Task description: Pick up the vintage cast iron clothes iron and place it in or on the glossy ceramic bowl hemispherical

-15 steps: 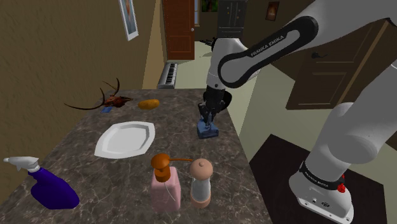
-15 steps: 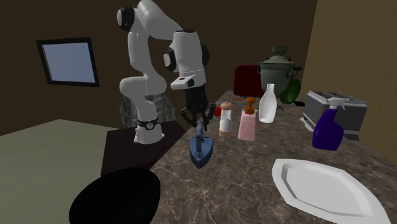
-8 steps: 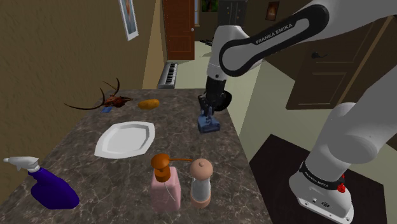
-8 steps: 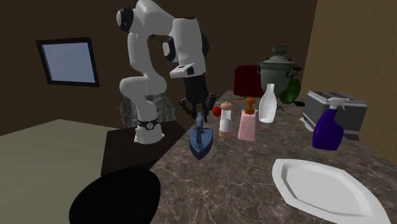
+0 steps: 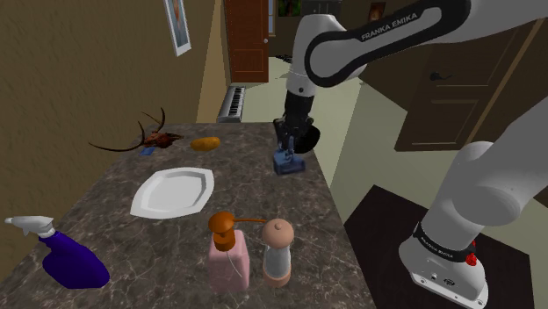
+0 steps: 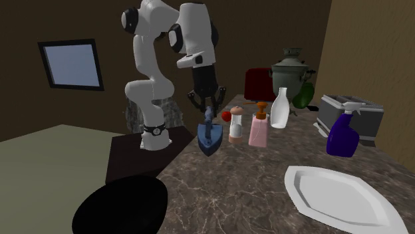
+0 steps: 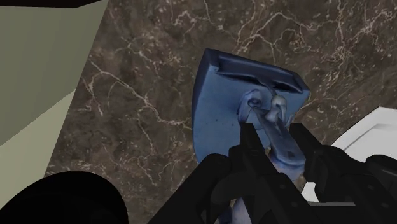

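- Nearest in the second exterior view, a glossy black hemispherical bowl [image 6: 120,207] is seen at the lower left of the frame, at the near edge of the dark veined stone counter [image 6: 253,179]. Whether it is borne wholly by the counter cannot be told.
- A flat white plate [image 6: 336,199] is set at the lower right.
- Farther back, at mid-frame, the blue wedge-shaped clothes iron [image 6: 208,137] is found. Its pointed nose is turned toward the frame's bottom edge, so the bowl lies ahead of the nose and off toward the left.
- Directly above the iron is the all-black two-finger gripper [image 6: 209,112]. In the wrist view the iron's raised handle [image 7: 275,121] is pinched between the black fingers [image 7: 249,149], which are set across the long axis, one on each side.
- The iron is judged to be raised well clear of the counter, though the gap is not plainly shown.
- The coming move is judged to be a carry toward the lower left of the frame, roughly nose first. The bowl is well apart from the iron, with bare counter between them.
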### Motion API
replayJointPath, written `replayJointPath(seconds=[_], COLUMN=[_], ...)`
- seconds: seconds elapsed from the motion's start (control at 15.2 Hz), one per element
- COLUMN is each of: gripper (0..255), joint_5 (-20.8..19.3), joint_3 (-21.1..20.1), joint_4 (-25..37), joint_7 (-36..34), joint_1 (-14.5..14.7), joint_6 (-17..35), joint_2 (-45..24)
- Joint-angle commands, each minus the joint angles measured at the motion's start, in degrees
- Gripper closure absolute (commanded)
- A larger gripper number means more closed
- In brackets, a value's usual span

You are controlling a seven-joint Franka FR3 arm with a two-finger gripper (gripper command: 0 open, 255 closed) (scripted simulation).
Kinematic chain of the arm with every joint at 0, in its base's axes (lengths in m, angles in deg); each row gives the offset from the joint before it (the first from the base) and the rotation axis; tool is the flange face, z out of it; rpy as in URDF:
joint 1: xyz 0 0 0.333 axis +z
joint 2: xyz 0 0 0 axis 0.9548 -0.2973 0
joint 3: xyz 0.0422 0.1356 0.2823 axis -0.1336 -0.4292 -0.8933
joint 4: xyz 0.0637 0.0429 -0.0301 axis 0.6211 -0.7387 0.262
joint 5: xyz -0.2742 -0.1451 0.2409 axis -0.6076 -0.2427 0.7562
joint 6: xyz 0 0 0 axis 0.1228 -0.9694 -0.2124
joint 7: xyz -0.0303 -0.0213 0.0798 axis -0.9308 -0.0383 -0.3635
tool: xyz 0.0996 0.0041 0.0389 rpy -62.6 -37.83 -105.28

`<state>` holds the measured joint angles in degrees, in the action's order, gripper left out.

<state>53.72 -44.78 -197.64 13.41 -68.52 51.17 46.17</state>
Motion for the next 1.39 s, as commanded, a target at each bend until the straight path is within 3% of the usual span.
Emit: replayJointPath(seconds=[0.0, 0.4, 1.32], gripper=[255, 255, 255], joint_5=[-0.1, -0.5, -3.3], joint_3=[0.1, 0.4, 12.5], joint_4=[1.3, 4.5, 20.6], joint_7=[-0.2, -0.7, 16.4], joint_1=[0.0, -0.2, -7.5], joint_6=[-2.0, -6.2, -13.7], joint_2=[0.7, 1.8, -9.3])
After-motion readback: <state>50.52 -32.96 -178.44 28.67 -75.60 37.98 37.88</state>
